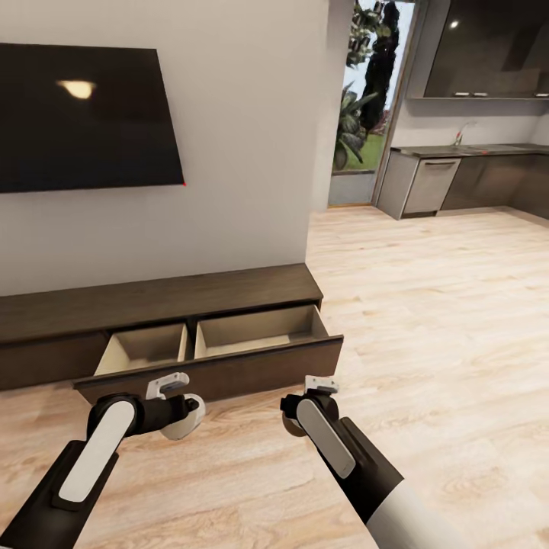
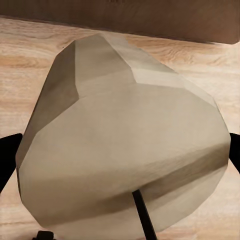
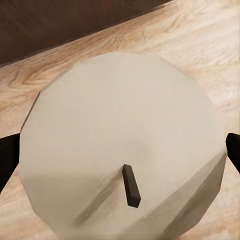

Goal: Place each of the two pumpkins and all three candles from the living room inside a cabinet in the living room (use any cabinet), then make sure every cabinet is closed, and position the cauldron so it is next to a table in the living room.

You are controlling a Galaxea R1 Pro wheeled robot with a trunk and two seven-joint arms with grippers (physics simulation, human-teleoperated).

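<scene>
You've got a candle in each claw right now, so you're mid-delivery on the candle step. Nearest to you, the left gripper (image 1: 177,396) is pinched on a candle (image 1: 185,415), and the left wrist view shows that candle (image 2: 125,145) tilted, with its wick pointing back toward the camera and dark fingers (image 2: 9,157) pressing on both sides. The right gripper (image 1: 311,396) is clamped on the other candle (image 1: 290,421) too (mostly tucked behind the wrist in the head view), and the right wrist view gives you its flat top (image 3: 122,150) square on, wick and all.

Both hands hang low over the wood floor (image 1: 427,305), just short of the drawer front. Right beyond them the cabinet (image 1: 152,305) has its right drawer (image 1: 259,329) pulled out, pale inside, split into two compartments, and both look empty from here.

Next move, I'd say: lift a bit to clear the drawer front, push forward until each candle sits over a compartment, then let go. The left one is tilted, so it'll probably roll on landing.

Further back there's the TV (image 1: 84,114) on the wall, and the kitchen (image 1: 473,168) far right.
</scene>
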